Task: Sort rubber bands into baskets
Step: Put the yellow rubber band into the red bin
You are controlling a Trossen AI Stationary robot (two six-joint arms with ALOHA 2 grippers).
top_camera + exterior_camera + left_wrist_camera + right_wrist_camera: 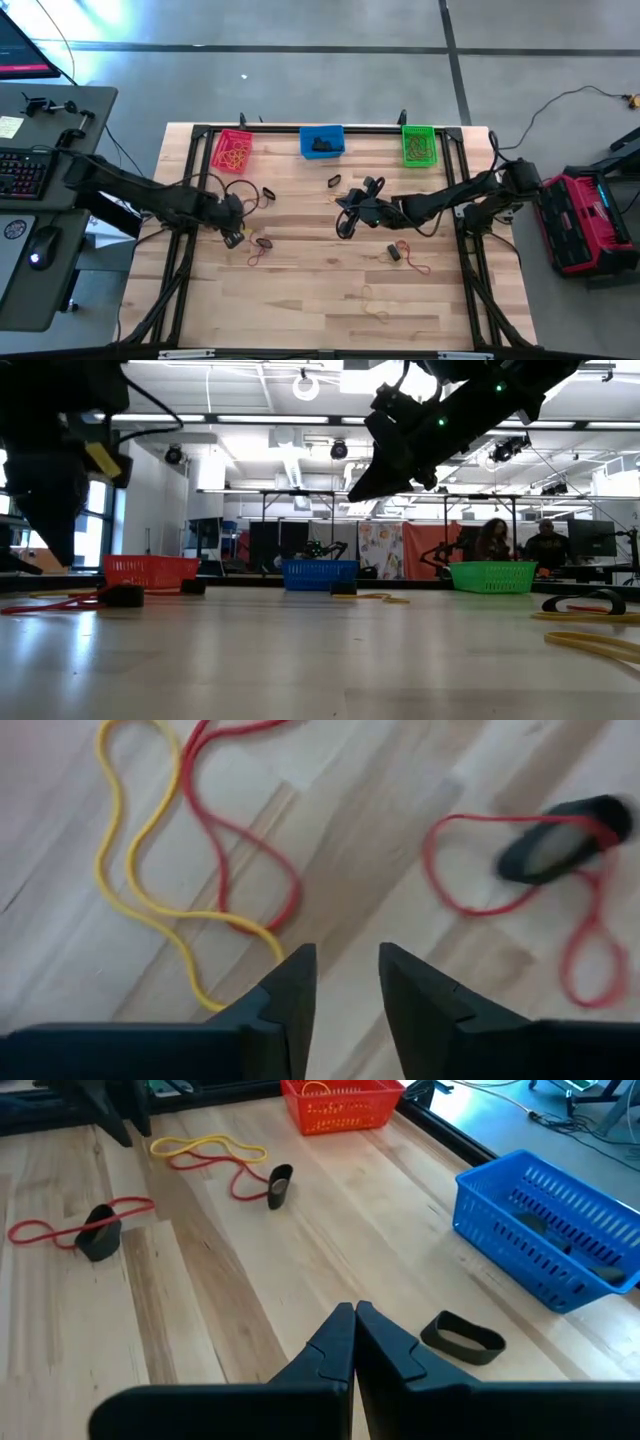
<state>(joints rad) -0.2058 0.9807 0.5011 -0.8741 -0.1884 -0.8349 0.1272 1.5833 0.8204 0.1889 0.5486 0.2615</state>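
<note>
**Yellow band just off the left fingertip, left arm nearest**

The left gripper (340, 982) hangs low over the table with its fingers (292, 995) a small gap apart and nothing between them. A yellow band (130, 870) runs right up to one fingertip and stretches away from it, forward and to that same side; its long axis lies roughly along the line the fingers point, so a slight shift toward it would likely put a strand in the gap. A red band (235, 850) crosses the yellow one just ahead of the same finger. Off the other finger, farther out, a second red band (480, 870) tangles with a black band (560, 838).

The right gripper (354, 1338) is pressed shut and empty, held above mid-table; another black band (462, 1337) lies just beside its tips, with the blue basket (540, 1210) beyond that. The left arm is plainly nearer the yellow and red pair.

The red basket (232, 150), blue basket and green basket (418, 144) stand in a row along the far edge. The table (330, 290) is pale wood planks, flat and smooth, so thin bands lie flush. Behind is an open workshop, with people seated past the green basket
</note>
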